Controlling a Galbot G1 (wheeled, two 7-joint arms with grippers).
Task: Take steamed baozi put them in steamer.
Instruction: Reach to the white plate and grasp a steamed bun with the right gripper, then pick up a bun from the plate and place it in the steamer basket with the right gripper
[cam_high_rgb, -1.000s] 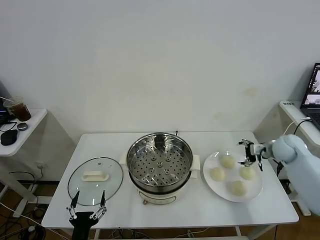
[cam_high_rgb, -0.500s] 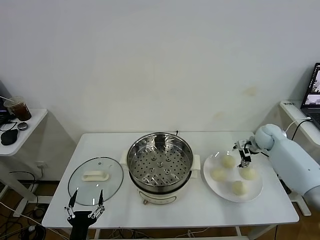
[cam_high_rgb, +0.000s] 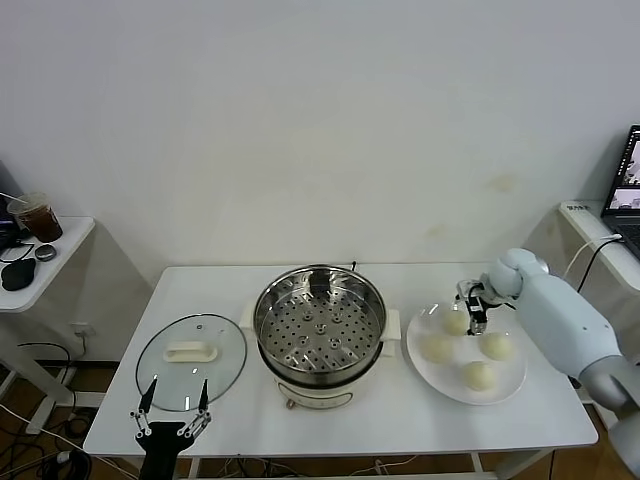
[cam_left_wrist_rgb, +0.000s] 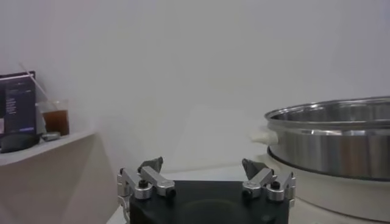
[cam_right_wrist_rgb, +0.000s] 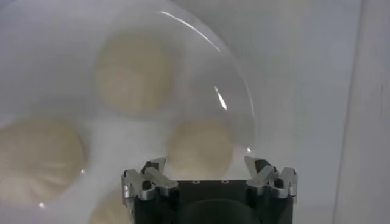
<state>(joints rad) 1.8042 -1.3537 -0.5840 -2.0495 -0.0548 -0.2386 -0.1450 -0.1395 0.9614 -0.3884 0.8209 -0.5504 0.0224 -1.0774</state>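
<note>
White worktop (cam_high_rgb: 420, 420) against a plain pale wall. Four steamed baozi (cam_high_rgb: 458, 323) (cam_high_rgb: 435, 348) (cam_high_rgb: 496, 346) (cam_high_rgb: 479, 375) on a flat white plate (cam_high_rgb: 512, 388) at the worktop's right side, none in the steamer (cam_high_rgb: 320, 325). Steamer at mid-worktop, just left of the plate, uncovered, perforated tray bare.

Right pincer (cam_high_rgb: 473, 304) poised over the plate's far edge, just above the rearmost bun, fingers spread wide and holding nothing. From the head camera, only a small dark tool against the white arm; from the right wrist camera, both fingertips (cam_right_wrist_rgb: 153, 169) clearly apart, with the baozi (cam_right_wrist_rgb: 199, 148) nearest the pincer (cam_right_wrist_rgb: 208, 175) showing between them, and the plate's rim (cam_right_wrist_rgb: 244, 125) curving past.

Left pincer (cam_high_rgb: 173, 425) held raised at the worktop's near left edge, in front of the round glass lid (cam_high_rgb: 191, 349) with its white handle. Fingers wide, empty. From the left wrist camera, the pincer (cam_left_wrist_rgb: 206, 181) level with the steamer's steel wall (cam_left_wrist_rgb: 332, 141), and a side shelf with a dark iced drink (cam_left_wrist_rgb: 55, 121); lid out of that view.
</note>
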